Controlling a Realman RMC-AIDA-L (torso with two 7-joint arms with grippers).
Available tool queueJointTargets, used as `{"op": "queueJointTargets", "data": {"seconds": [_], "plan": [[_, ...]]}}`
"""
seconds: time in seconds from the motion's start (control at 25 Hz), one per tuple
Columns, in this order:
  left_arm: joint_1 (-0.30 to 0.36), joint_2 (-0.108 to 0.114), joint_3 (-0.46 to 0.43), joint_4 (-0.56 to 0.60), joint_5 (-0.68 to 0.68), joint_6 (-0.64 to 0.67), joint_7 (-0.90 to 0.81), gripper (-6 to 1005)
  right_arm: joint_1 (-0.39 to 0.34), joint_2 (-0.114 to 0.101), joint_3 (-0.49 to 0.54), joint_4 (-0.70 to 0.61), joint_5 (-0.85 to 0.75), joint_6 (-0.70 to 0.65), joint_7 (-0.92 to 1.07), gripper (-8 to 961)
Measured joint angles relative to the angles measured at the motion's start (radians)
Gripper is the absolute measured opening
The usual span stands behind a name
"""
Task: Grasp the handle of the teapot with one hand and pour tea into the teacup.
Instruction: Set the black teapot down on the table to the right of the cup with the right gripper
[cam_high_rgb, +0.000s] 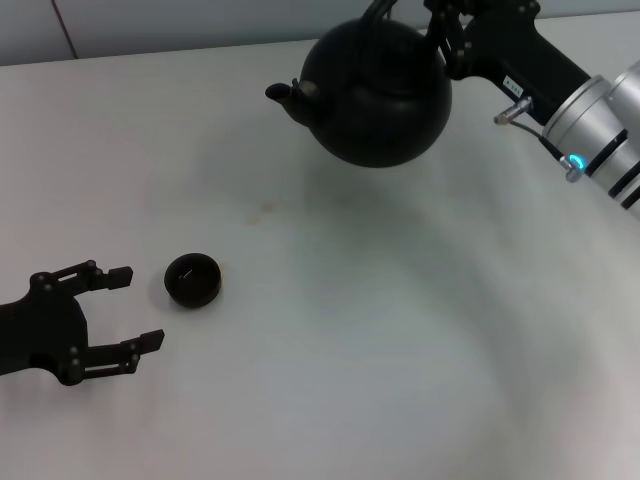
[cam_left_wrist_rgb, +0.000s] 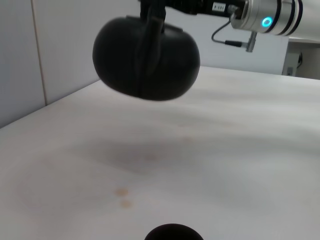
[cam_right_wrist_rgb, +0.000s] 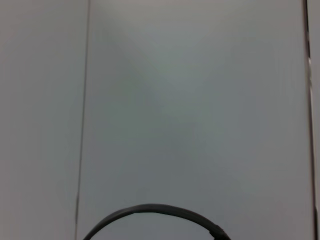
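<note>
The round black teapot hangs in the air above the far middle of the table, its stubby spout pointing toward my left side. My right gripper is shut on the arched handle at the top edge of the head view. The teapot also fills the upper part of the left wrist view. The tiny dark teacup stands upright on the table at the near left, and its rim shows in the left wrist view. My left gripper is open and empty just left of the cup.
The white table carries a faint brownish stain between teapot and cup. A pale wall lies behind the table's far edge. The right arm's silver wrist reaches in from the upper right. A thin dark arc crosses the right wrist view.
</note>
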Motion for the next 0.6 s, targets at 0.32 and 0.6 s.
{"op": "queueJointTargets", "data": {"seconds": [0.32, 0.6], "plan": [[0.005, -0.005, 0.003, 0.000, 0.000, 0.001, 0.000, 847, -0.001, 0.000, -0.009, 0.008, -0.003, 0.133, 0.000, 80], [0.004, -0.010, 0.005, 0.000, 0.005, 0.000, 0.000, 847, -0.005, 0.000, -0.011, 0.009, -0.007, 0.138, -0.006, 81]]}}
